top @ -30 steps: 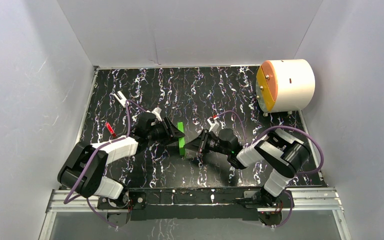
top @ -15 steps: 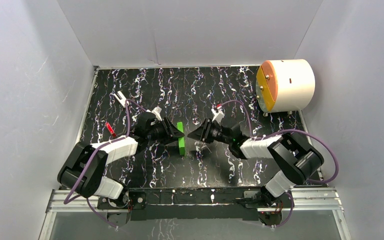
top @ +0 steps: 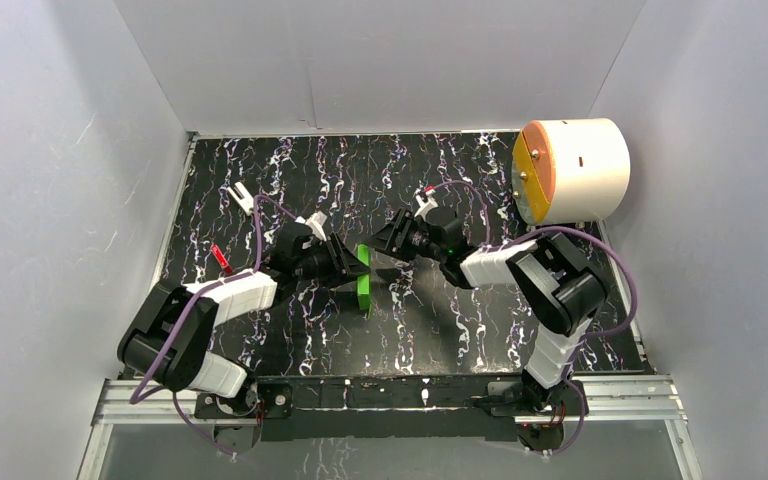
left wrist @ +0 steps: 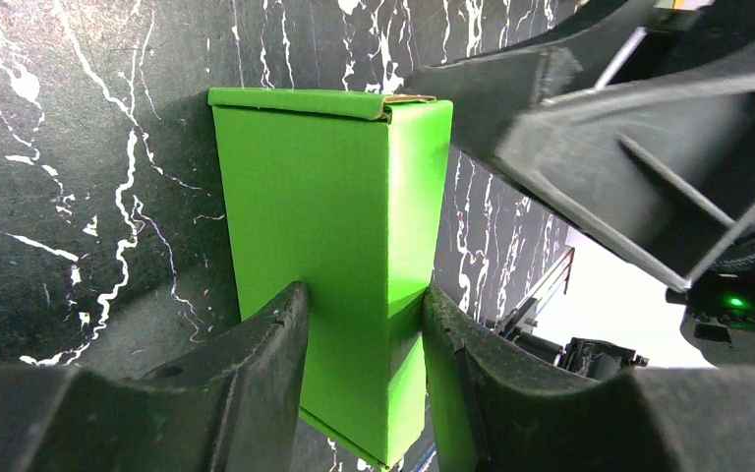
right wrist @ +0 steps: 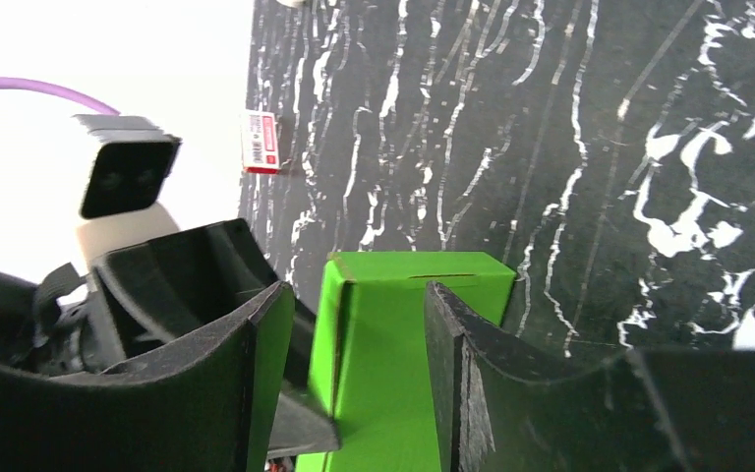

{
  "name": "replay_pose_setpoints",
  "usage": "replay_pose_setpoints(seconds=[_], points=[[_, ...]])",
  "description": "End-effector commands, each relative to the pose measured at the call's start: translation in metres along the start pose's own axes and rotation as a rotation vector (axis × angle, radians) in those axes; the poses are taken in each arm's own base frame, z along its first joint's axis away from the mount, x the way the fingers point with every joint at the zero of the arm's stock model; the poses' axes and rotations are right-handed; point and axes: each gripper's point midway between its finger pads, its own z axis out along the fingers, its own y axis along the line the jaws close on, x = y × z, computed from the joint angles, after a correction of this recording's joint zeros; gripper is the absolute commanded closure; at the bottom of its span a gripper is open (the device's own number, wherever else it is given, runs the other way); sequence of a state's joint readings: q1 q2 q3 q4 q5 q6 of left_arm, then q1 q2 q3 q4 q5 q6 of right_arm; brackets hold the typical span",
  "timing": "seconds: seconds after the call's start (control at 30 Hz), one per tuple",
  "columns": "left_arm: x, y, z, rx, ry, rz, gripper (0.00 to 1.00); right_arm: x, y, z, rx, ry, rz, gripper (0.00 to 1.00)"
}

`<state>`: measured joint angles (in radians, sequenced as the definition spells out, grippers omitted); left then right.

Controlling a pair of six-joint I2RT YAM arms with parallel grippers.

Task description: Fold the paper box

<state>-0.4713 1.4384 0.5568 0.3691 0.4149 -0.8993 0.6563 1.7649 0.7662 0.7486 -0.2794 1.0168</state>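
My left gripper (left wrist: 364,317) is clamped on the box (top: 362,282), which stands formed at mid-table (top: 290,180) — I judge we're closing its end. My right gripper (right wrist: 359,303) hangs open there — next it should press the end flap (left wrist: 300,98) down squarely.

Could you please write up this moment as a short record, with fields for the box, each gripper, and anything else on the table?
paper box: bright green, already a rectangular box shape, at mid-table between the two grippers
left gripper: shut on the paper box, a finger on each of two opposite sides
right gripper: facing the left one, fingers straddling the box; not gripping it
white cylinder: orange-yellow face, far right corner, apart from both arms
table: black with white marbling
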Motion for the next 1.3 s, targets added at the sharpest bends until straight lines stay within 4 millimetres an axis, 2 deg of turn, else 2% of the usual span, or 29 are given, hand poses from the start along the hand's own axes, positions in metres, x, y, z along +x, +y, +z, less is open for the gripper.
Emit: replay_pose_setpoints(seconds=[0.0,0.27,0.4,0.57,0.8,1.0,1.1,1.17,1.27], points=[[0.025,0.039,0.0,-0.132,0.086,-0.017,0.61,-0.017,0.008,0.012,-0.018,-0.046,0.031,0.4],[0.025,0.035,-0.001,-0.111,0.09,0.002,0.61,-0.008,-0.002,0.02,-0.016,-0.001,0.033,0.42],[0.028,0.035,-0.001,-0.109,0.101,-0.006,0.62,0.004,-0.015,0.022,-0.011,0.044,0.067,0.51],[0.029,0.036,-0.001,-0.101,0.098,-0.029,0.62,0.034,-0.047,0.011,0.034,0.104,0.124,0.62],[0.028,0.038,-0.001,-0.093,0.099,-0.069,0.59,0.078,-0.109,-0.01,0.16,0.156,0.163,0.73],[0.025,0.042,-0.004,-0.11,0.078,-0.092,0.51,0.098,-0.138,-0.012,0.211,0.192,0.18,0.83],[0.024,0.044,-0.004,-0.113,0.074,-0.099,0.5,0.099,-0.138,-0.012,0.211,0.192,0.175,0.89],[0.022,0.045,-0.004,-0.118,0.068,-0.1,0.49,0.098,-0.133,-0.013,0.2,0.193,0.161,0.94],[0.023,0.049,-0.002,-0.134,0.074,-0.107,0.52,0.096,-0.121,-0.011,0.169,0.199,0.135,0.96]])
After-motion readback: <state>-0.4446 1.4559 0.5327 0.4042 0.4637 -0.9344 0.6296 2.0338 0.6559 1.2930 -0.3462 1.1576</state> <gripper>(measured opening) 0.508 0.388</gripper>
